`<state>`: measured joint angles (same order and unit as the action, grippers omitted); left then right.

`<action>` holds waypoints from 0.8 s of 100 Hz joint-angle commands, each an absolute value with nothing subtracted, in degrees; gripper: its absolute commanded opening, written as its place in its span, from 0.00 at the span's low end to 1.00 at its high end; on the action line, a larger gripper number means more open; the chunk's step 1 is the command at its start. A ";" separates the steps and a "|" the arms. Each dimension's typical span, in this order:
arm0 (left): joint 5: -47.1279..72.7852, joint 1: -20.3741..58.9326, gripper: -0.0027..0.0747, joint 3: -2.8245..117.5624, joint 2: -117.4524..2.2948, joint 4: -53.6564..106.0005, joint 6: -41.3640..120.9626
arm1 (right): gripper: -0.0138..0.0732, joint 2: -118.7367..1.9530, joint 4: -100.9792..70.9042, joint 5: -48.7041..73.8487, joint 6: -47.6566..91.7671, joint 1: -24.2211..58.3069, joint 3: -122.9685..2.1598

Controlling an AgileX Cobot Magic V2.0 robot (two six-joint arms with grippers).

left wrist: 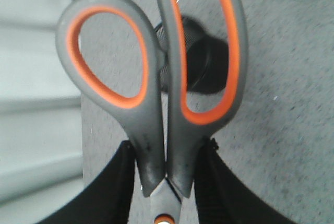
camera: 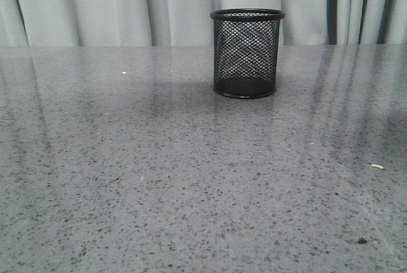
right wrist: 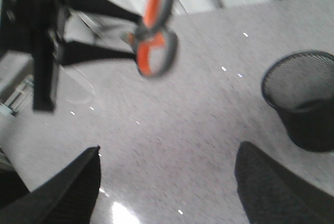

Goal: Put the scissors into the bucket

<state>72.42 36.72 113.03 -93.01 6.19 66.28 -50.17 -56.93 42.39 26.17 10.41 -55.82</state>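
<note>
1. Jaws first: the left gripper [left wrist: 166, 182] is pinched on the scissors [left wrist: 156, 78], its two black fingers [left wrist: 117, 187] pressing the grey shanks just below the handle loops. The right gripper [right wrist: 167, 182] stands spread wide with nothing between its fingers, over bare tabletop.

2. Largest thing is the table [camera: 127, 177], a speckled grey top with a pale curtain [camera: 95, 6] behind it. Neither arm shows in the front view.

3. Next is the bucket [camera: 247, 53], upright toward the far side, a little right of centre, and apparently empty; nothing pokes above its rim. In the right wrist view it sits off to one side [right wrist: 302, 98], mouth open and unobstructed.

4. The scissors are held off the table, loops pointing away from the left gripper, so the blades lie back between the fingers and out of sight. In the right wrist view they hang in the air [right wrist: 155, 31], well apart from the bucket.

5. That grip near the pivot probably keeps the blades closed. As held, though, the loops lead, so I judge the right gripper must take them before the drop, to let the blades go in first.

6. Smallest: a pale crumb [camera: 378, 167] and a dark speck [camera: 362, 240] lie on the table's near right.
</note>
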 commanded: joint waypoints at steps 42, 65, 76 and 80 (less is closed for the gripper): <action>72.82 54.26 0.01 119.12 -90.25 0.74 62.01 | 0.72 -50.04 -65.78 36.60 28.90 10.37 -57.93; 72.82 55.52 0.01 119.12 -90.25 0.65 61.91 | 0.51 -50.04 -65.89 36.38 29.62 10.37 -57.93; 72.95 55.52 0.01 119.12 -90.25 0.65 58.85 | 0.27 -50.04 -65.89 36.38 29.62 10.37 -57.93; 73.08 55.52 0.02 119.12 -90.25 0.65 57.17 | 0.18 -50.04 -65.89 36.47 29.62 10.37 -57.93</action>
<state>73.05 55.22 117.32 -92.91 0.51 60.57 -50.17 -63.48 38.59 28.80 10.52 -55.82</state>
